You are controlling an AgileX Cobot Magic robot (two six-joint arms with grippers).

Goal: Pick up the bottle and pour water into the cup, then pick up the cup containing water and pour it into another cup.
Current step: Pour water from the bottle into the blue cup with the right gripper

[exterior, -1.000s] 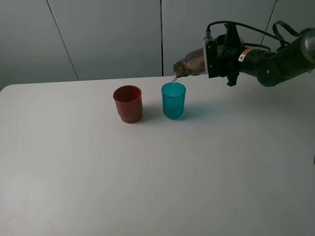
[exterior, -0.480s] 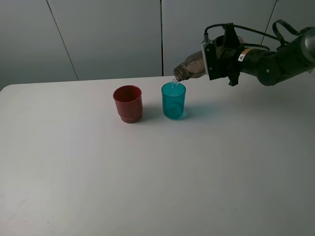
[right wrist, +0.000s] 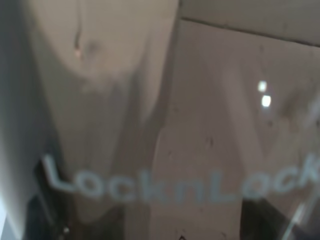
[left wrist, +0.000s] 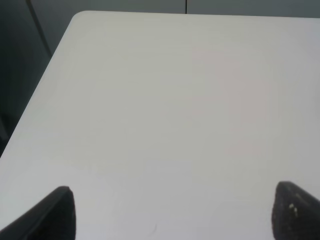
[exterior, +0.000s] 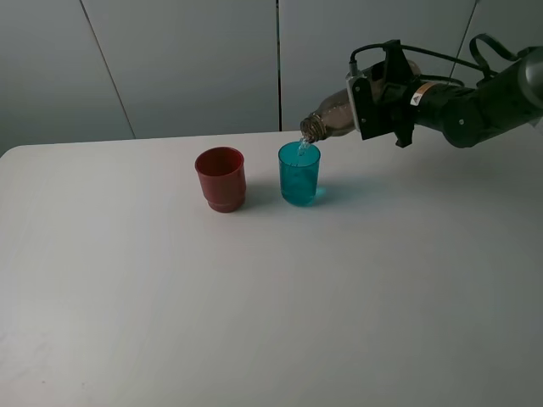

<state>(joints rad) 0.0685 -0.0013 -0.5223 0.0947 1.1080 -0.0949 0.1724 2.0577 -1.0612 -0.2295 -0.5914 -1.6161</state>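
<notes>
The white tabletop (exterior: 254,322) lies nearest, and the left gripper (left wrist: 175,215) hangs over one corner of it, fingers spread wide, holding nothing. Further back the red cup (exterior: 221,180) and the teal cup (exterior: 299,174) stand upright side by side, a small gap between them. Beyond and above, the right gripper (exterior: 377,106) is clamped around the bottle (exterior: 327,119), tipped mouth-down right over the teal cup's rim.

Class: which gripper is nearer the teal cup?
Right. The right gripper holds the bottle tipped just above the teal cup; the left gripper hangs open over the table, no cup in its view.
</notes>
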